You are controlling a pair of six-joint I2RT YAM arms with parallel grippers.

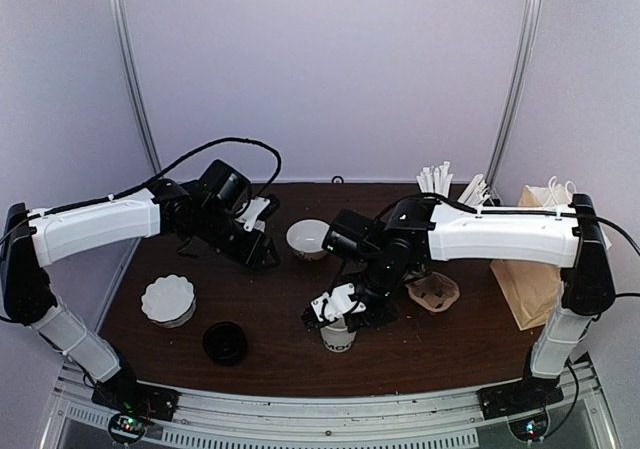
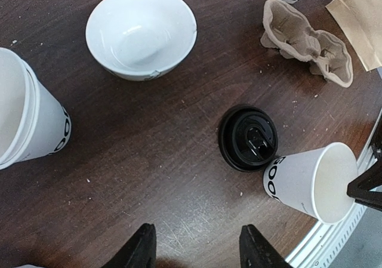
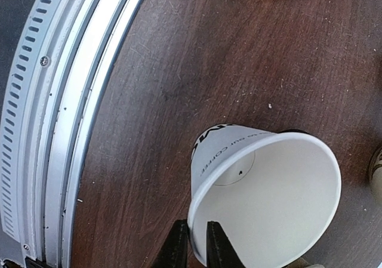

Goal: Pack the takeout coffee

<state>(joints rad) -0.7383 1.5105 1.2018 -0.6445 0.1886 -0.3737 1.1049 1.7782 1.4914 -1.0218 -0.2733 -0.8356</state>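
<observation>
Walls (image 1: 320, 69) of pale grey enclose a dark wooden surface (image 1: 280, 359). By its front rail (image 3: 71, 131) sits the lidless paper cup (image 3: 262, 190), a black lid (image 2: 248, 138) just beside it. Arm bent down, the right fingers (image 3: 176, 250) pinch the cup's rim; the left fingers (image 2: 138, 250) hover half-spread, empty.

Matt paper cup (image 3: 218, 154), glossy blk plastic lid (image 2: 248, 138), rough pulp carrier (image 2: 307, 41), wood-grain table (image 2: 155, 148).

a white bowl (image 2: 141, 32) sits upright on the dark wooden worktop (image 2: 149, 160). a pulp cup carrier (image 2: 307, 41) lies near a brown paper bag (image 2: 358, 17). white sticks (image 1: 436, 179) stand at the back.
</observation>
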